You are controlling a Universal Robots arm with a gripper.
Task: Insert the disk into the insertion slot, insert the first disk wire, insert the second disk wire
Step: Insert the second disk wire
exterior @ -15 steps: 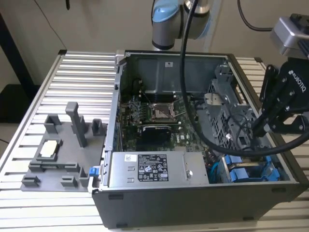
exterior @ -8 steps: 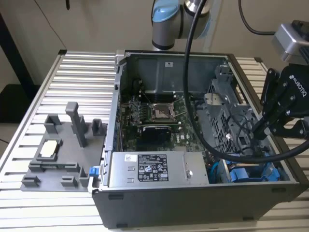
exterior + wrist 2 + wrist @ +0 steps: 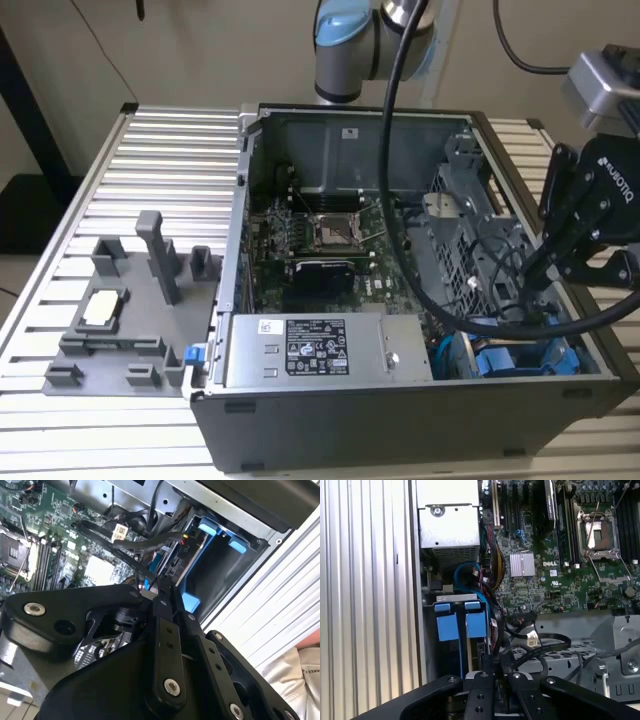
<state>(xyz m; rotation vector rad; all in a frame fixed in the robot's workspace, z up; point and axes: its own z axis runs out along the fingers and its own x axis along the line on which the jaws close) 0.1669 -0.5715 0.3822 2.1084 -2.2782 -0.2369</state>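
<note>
A ribbed aluminium tabletop (image 3: 90, 180) of long silver slats carries everything, with a plain beige wall (image 3: 200, 50) behind it. On the exterior view's left lies a grey fixture tray (image 3: 150, 345) with upright posts and a pale square part (image 3: 103, 308) resting in it. The open computer case (image 3: 400, 430) takes up the middle and the exterior view's right. It shows a green motherboard (image 3: 330, 235) on the far side and a silver power supply (image 3: 310, 350) at the near wall. The arm (image 3: 360, 40), grey with pale blue caps, rises behind the case's far wall, and a thick black cable (image 3: 395, 150) trails from it down across the case.

The disk (image 3: 476, 625) stands edge-on in the insertion slot (image 3: 455, 598), in the case's near corner on the exterior view's right. Its blue carrier tab sits just beside the tab of a second blue carrier (image 3: 447, 626), and the disk is the one closer to the motherboard.

The claw (image 3: 535, 272) reaches into that corner from the exterior view's right. In both wrist views the claw (image 3: 159, 596) (image 3: 501, 672) looks pressed nearly together at the disk's end, pinching the end of a black disk wire (image 3: 520, 655) that loops away across the grey perforated cage (image 3: 620, 645).
</note>
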